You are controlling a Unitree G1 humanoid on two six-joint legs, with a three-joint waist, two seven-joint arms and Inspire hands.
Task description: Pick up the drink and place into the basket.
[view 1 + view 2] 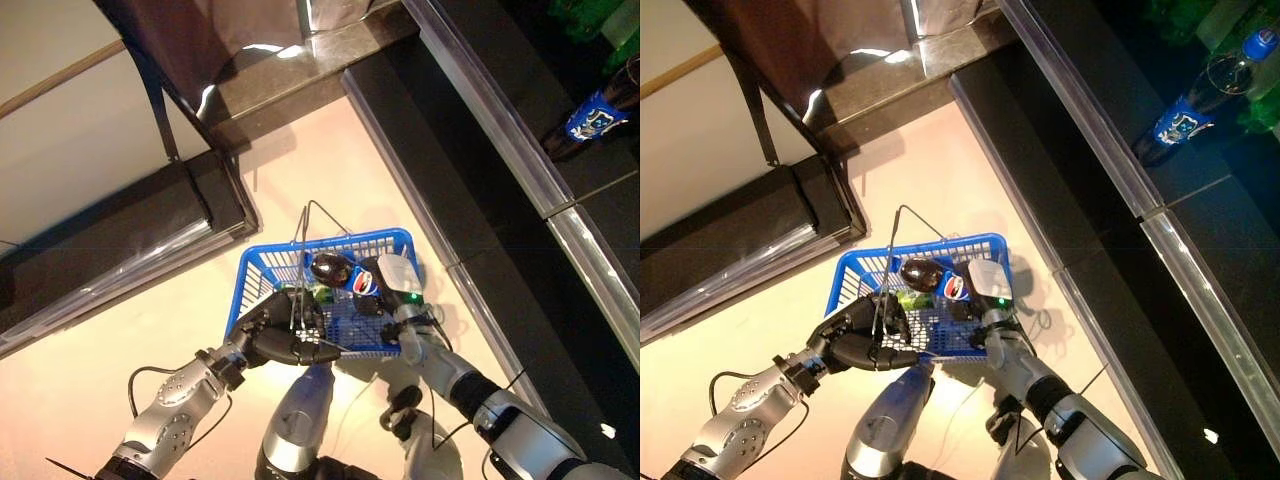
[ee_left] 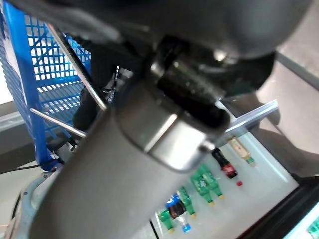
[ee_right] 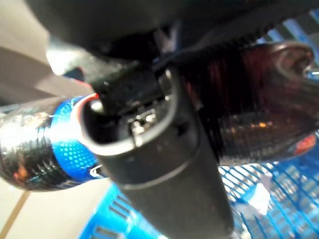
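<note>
Left hand (image 1: 285, 330) curled round the wire handle (image 1: 300, 290) of the blue basket (image 1: 262, 266), holding it up above the pale floor (image 1: 330, 160); fingers closed on the thin wires at the basket's near rim. Right hand (image 1: 395, 285) reaches over the basket's right side and is wrapped round the drink (image 1: 345, 272), a dark cola bottle with a blue label; the right wrist view shows fingers curled on the bottle body, blue mesh just behind it. Drink lies tilted inside the basket opening, in the hand, beside something green (image 1: 908, 297) on the basket bottom. Farther off, a dark shelf (image 1: 1200, 190) carries another blue-labelled bottle (image 1: 1200, 100) at its far right end.
</note>
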